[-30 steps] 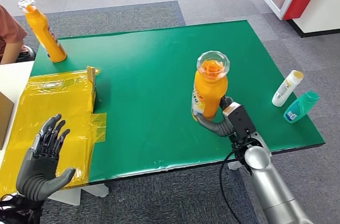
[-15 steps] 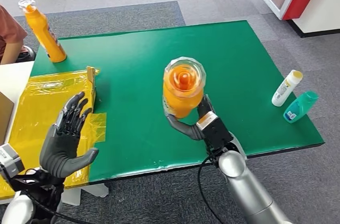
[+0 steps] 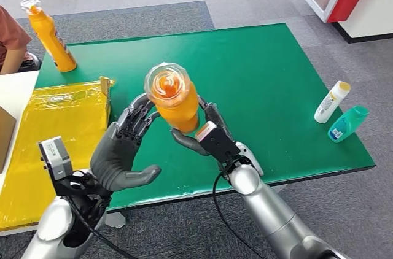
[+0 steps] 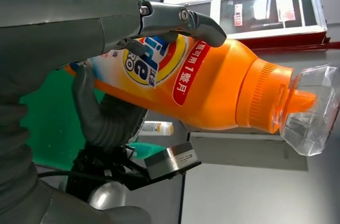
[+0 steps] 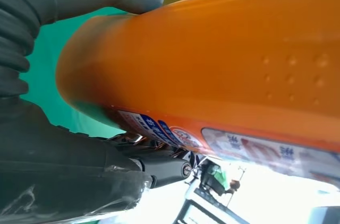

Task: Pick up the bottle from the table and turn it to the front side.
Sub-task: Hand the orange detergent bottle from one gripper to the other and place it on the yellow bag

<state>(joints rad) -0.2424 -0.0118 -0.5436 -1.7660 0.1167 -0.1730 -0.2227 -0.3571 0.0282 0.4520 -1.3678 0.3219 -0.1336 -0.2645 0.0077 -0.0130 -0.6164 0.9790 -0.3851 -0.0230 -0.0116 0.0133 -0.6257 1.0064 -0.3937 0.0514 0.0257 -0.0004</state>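
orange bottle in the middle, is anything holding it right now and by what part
The right hand grips the orange bottle around its lower body, lifted off the green table. The left hand has fingers on the body's other side, over the label.

High head view, close wrist views

The bottle [image 3: 174,100] is raised above the middle of the bench [image 3: 260,62], between the two hands: the left hand [image 3: 121,153] to its left, the right hand [image 3: 209,136] to its right and below. A second bottle [image 3: 48,35] stands at the far left corner. A sheet [image 3: 51,130] covers the bench's left end. Two small containers [image 3: 331,102] [image 3: 348,123] stand side by side near the right edge.
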